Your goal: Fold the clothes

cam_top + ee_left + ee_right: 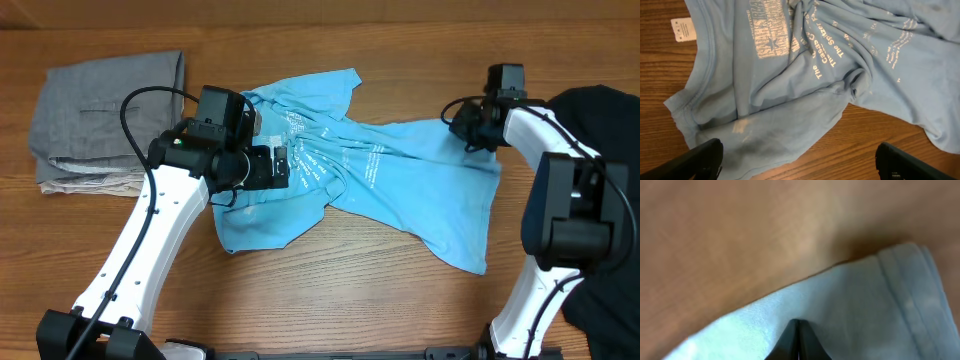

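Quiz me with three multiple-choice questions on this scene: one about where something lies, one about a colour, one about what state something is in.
1. Where does the folded grey garment lie?
A. On the left side of the table
B. On the floor
C. Draped over an arm

2. What colour is the printed T-shirt?
A. Red
B. Light blue
C. Green

3. How does the left gripper stand?
A. Shut on the T-shirt
B. Shut on the grey garment
C. Open over the T-shirt

Answers:
1 A: the overhead view shows it lying folded on the wood at the left.
2 B: the overhead and left wrist views both show pale blue cloth with white print.
3 C: the left wrist view shows its fingers wide apart, with the shirt below them.
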Robot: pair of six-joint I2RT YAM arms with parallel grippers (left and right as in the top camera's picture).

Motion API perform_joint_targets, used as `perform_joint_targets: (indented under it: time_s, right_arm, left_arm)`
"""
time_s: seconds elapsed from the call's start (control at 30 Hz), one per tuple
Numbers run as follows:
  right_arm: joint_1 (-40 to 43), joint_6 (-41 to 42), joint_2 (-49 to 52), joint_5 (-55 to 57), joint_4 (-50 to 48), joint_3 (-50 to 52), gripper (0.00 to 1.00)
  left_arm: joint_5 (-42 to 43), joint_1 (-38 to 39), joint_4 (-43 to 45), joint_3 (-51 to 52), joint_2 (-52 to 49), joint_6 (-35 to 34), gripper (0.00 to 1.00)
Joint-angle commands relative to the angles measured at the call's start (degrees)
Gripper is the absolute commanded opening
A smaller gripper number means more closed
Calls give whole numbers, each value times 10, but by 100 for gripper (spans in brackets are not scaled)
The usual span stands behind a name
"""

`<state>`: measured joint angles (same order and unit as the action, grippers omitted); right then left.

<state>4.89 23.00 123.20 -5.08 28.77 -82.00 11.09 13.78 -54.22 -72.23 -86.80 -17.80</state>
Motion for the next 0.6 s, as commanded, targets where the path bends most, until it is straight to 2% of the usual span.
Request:
perform_joint_targets:
  time_s: [0.0, 0.3, 0.57]
  right_arm:
    - [1, 6, 124, 54, -15, 36, 4]
    - [19, -5, 132, 93, -43, -75, 4]
    - [40, -31, 130, 84, -94, -114, 4]
  left_arm:
    - [3, 1, 1, 1, -3, 5, 100]
    - [3, 1, 1, 1, -3, 5, 100]
    - [3, 1, 1, 1, -3, 5, 100]
